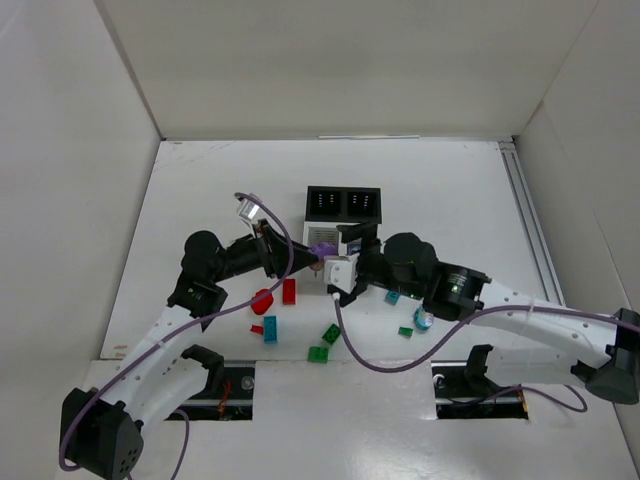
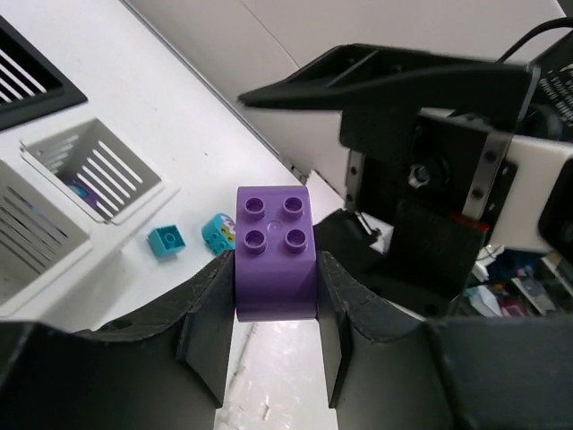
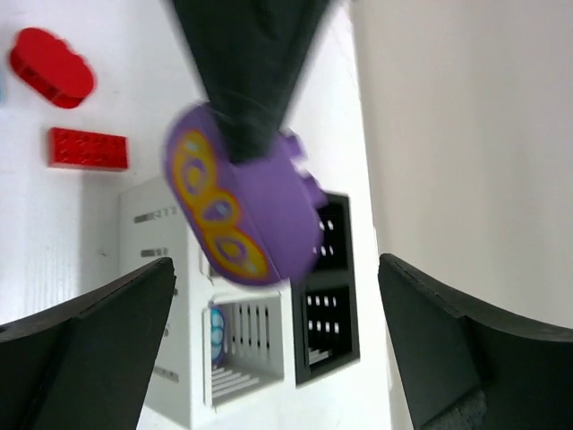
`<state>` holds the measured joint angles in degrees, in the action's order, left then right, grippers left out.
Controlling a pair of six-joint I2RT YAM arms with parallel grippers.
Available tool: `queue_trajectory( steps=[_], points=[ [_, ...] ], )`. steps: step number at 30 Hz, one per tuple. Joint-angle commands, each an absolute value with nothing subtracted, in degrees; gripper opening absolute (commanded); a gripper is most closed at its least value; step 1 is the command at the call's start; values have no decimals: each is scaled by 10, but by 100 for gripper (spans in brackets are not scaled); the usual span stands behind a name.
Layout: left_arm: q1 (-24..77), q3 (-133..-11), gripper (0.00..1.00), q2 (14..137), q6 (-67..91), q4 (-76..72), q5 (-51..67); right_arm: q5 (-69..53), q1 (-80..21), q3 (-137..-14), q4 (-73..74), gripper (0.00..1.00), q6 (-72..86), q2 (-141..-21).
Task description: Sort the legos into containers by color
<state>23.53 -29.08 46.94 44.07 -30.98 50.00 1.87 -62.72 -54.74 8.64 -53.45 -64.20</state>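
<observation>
Found left pincer clamped on purple lego, four studs toward wrist camera, one finger pressed flat on each flank. Placed it, in top view, at mid-bench, with arm stretched in from 8 o'clock.

Logged right pincer gaping wide, gripping nothing. In its wrist view, saw purple lego framed between both fingers, touching neither, printed yellow-orange face turned toward that camera. In top view, put right pincer just beside lego at 4 o'clock.

Noted white bins just beside lego at 2 o'clock, partly hidden by right wrist. Noted black bins behind them at 12 o'clock, touching white pair.

Counted loose pieces on bench: red oval and red brick near at 7 o'clock; teal brick farther out; green pair at 6 o'clock; two teal pieces at 4 o'clock, close under right arm.

Marked white walls closing bench at 9, 12 and 3 o'clock, rail along 3 o'clock edge. Judged centre crowded, both wrists close together. Measured widest bare stretch at 9 to 11 o'clock of bins.
</observation>
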Motion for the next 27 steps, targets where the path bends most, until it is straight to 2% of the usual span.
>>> queue_trajectory(
  steps=[1,6,9,10,11,14,15,17,21,25,27],
  points=[
    [237,-311,0,454,398,-373,477,125,-632,-565,87,100,-432,-595],
    [237,-318,0,460,329,-395,457,51,-569,-579,137,100,-300,-571],
    [237,-334,0,481,304,-395,468,-128,-463,-595,149,100,-255,-583],
    [237,-340,0,492,297,-402,484,-283,-431,-595,137,100,-255,-591],
    [237,-340,0,497,285,-407,495,-365,-376,-595,106,100,-248,-602],
    [237,-340,0,513,280,-450,538,-618,-334,-590,56,98,-243,-663],
    [237,-340,0,513,279,-462,545,-658,-334,-610,49,98,-255,-681],
    [237,-340,0,519,273,-478,557,-717,-354,-629,49,96,-261,-725],
    [237,-340,0,519,258,-478,563,-694,-383,-657,49,95,-261,-740],
    [237,-340,0,499,229,-461,557,-672,-383,-657,37,88,-237,-740],
    [237,-335,0,492,222,-454,550,-656,-383,-657,27,79,-208,-740]
  ],
)
